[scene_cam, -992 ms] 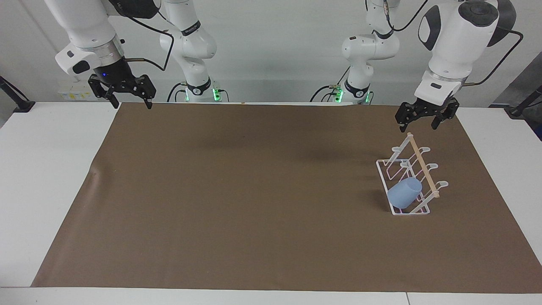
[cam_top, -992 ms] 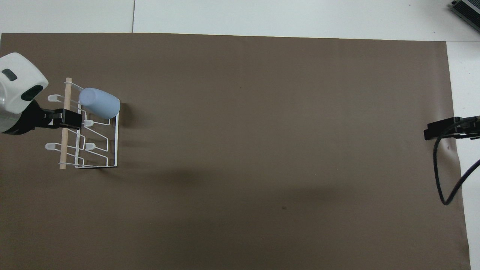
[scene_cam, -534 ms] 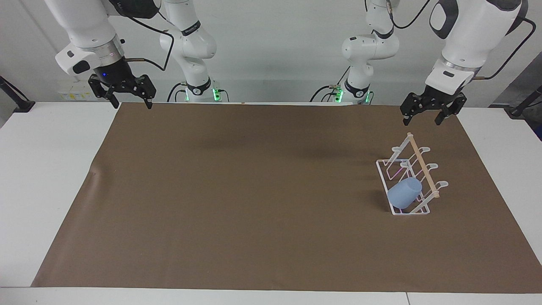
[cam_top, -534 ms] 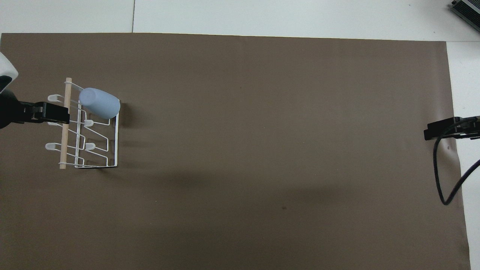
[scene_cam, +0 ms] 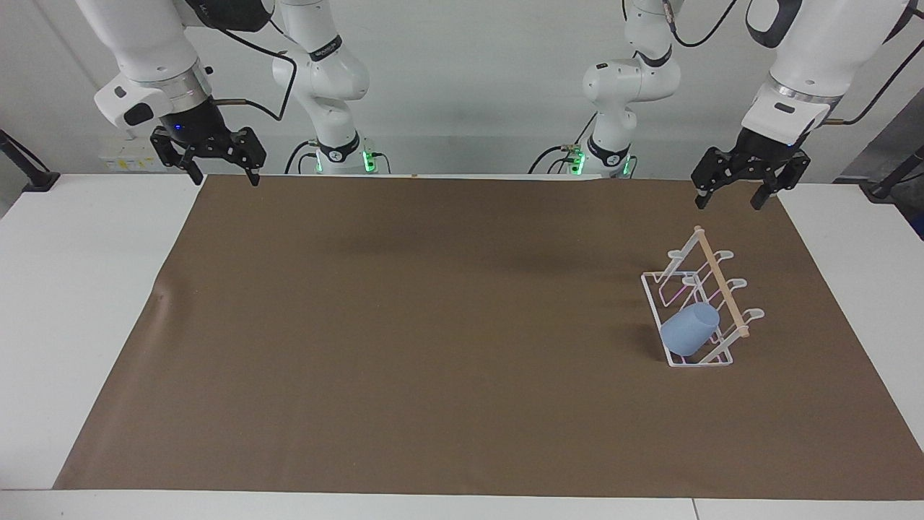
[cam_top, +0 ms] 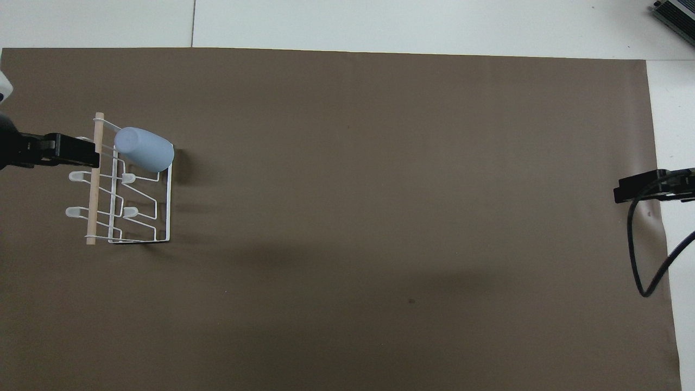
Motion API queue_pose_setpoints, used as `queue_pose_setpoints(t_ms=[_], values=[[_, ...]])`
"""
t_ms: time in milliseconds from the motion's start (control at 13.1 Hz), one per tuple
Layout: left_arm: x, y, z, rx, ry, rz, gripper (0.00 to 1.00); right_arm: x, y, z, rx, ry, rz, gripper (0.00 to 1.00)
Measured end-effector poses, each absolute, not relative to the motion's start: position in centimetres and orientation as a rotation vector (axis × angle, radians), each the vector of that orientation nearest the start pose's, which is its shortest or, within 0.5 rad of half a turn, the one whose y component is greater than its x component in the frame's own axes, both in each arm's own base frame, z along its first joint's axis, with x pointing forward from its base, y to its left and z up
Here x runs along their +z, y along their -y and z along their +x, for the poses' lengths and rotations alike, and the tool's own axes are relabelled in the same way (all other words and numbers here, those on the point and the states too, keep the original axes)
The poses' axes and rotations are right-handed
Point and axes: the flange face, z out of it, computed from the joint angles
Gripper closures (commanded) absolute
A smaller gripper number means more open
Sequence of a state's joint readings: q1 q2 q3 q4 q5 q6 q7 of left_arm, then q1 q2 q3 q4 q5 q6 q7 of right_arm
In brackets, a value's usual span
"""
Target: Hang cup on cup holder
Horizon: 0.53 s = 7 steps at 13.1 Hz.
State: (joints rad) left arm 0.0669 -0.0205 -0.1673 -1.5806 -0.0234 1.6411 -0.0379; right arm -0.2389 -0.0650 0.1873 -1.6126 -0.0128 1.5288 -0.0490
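I'm seeing the cup [scene_cam: 691, 328] hanging on the rack [scene_cam: 699, 300] at three o'clock; the job is looking done, both the left gripper [scene_cam: 732, 196] and the right gripper [scene_cam: 224, 175] hovering released, empty.

Only the cup holder [scene_cam: 699, 303] (cup [scene_cam: 690, 328] hung on it) obstructs the brown mat [scene_cam: 433, 325].

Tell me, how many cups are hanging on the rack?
1. The light-blue cup sits tilted over a prong of the white cup holder, at the end farthest from the robots. The other prongs look bare.
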Motion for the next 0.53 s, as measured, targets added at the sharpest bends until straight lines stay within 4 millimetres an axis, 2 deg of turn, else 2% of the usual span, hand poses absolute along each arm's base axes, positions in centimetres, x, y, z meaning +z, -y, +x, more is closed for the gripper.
queue_pose_setpoints(t_ms=[534], values=[[63.06, 5.94, 55.15, -0.094, -0.099, -3.163, 0.00, 63.60, 2.53, 52.94, 0.033, -0.006, -3.165, 0.00]])
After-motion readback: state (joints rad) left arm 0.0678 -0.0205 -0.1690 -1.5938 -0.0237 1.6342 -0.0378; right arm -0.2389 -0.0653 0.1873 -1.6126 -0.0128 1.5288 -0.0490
